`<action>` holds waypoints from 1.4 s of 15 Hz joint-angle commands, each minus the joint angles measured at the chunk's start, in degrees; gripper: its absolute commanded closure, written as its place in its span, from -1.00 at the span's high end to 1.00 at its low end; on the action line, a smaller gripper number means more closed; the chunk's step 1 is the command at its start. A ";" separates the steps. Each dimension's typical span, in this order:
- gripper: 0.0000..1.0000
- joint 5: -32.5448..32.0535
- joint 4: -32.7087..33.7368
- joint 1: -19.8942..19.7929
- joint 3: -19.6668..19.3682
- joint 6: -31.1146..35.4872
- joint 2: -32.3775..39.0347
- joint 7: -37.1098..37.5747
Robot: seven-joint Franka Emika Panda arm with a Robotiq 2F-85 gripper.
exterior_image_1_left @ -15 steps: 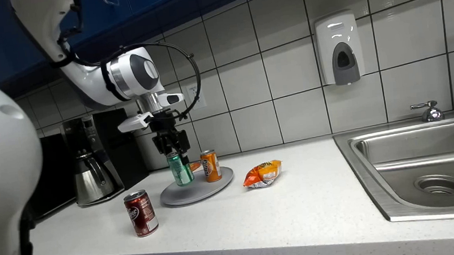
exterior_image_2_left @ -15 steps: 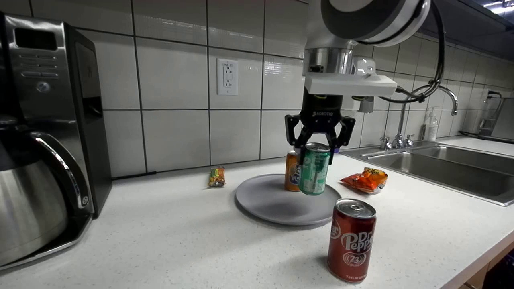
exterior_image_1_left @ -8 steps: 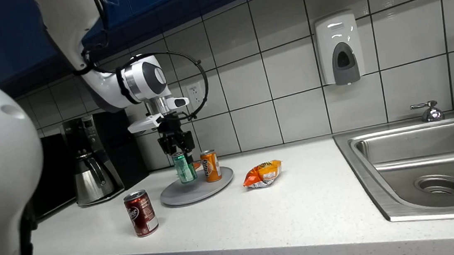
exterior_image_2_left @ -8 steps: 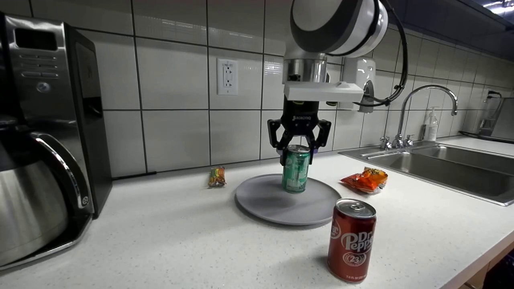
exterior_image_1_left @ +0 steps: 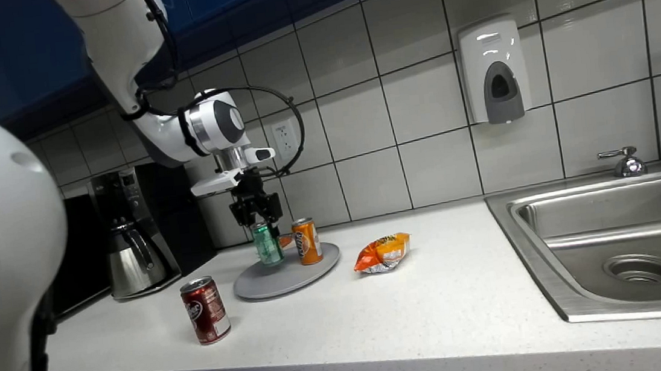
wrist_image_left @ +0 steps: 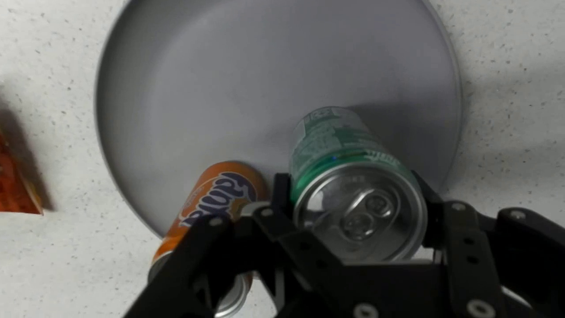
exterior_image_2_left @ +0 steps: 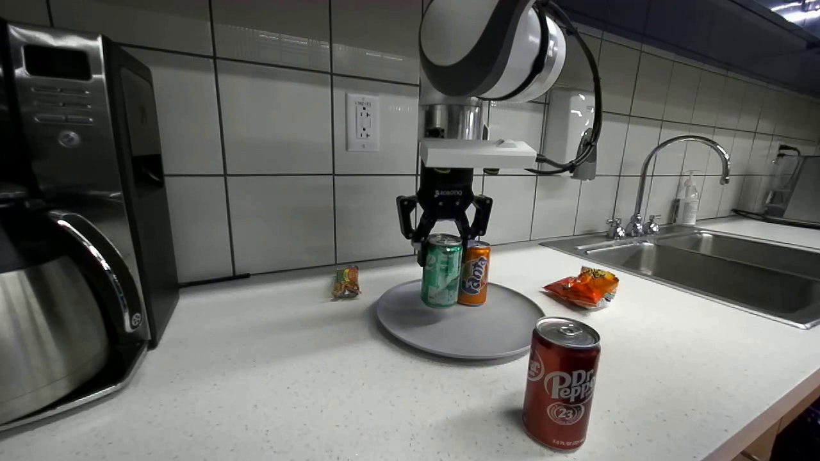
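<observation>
– Counter [exterior_image_2_left: 269, 390] nearest us, red can [exterior_image_2_left: 562, 387] upright on it, ungripped. Grey plate [exterior_image_2_left: 467, 336] as dial, 6 towards us: the can stands outside it, about 5 o'clock.
– Noted. Next out?
– Green can [exterior_image_2_left: 440, 278], upright at the plate, between 10 and 11. Gripper [exterior_image_2_left: 443, 253] clamped on its upper part, a finger on each side. Whether its base touches the plate: cannot tell.
– So how far along?
– I judge part done: can at the plate, letting go outstanding.
– And the orange can [exterior_image_2_left: 475, 278]?
– Just behind, roughly 12 to 1, upright on the plate, ungripped. I'd enter its setting-down as done.
– Farther off?
– Orange bag [exterior_image_2_left: 586, 287] between 2 and 3, small packet [exterior_image_2_left: 346, 282] at 10, both off the plate. Sink [exterior_image_2_left: 705, 272] beyond the bag; tiled wall [exterior_image_2_left: 282, 218] at 12.
</observation>
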 commanded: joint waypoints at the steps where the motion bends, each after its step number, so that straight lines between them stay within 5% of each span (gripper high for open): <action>1: -0.23 0.36 5.01 0.87 -0.50 -3.18 2.69 -2.16; 8: -0.23 0.22 8.19 1.74 -0.93 -3.15 5.78 -2.33; 9: 0.46 0.08 8.37 1.90 -1.04 -3.16 5.92 -2.24; 10: 0.79 0.08 8.45 2.00 -1.10 -3.09 5.96 -2.19; 12: 0.99 0.02 8.41 2.20 -1.16 -2.98 5.55 -1.97; 21: 1.00 0.97 3.58 2.84 -0.62 -0.87 1.44 -0.86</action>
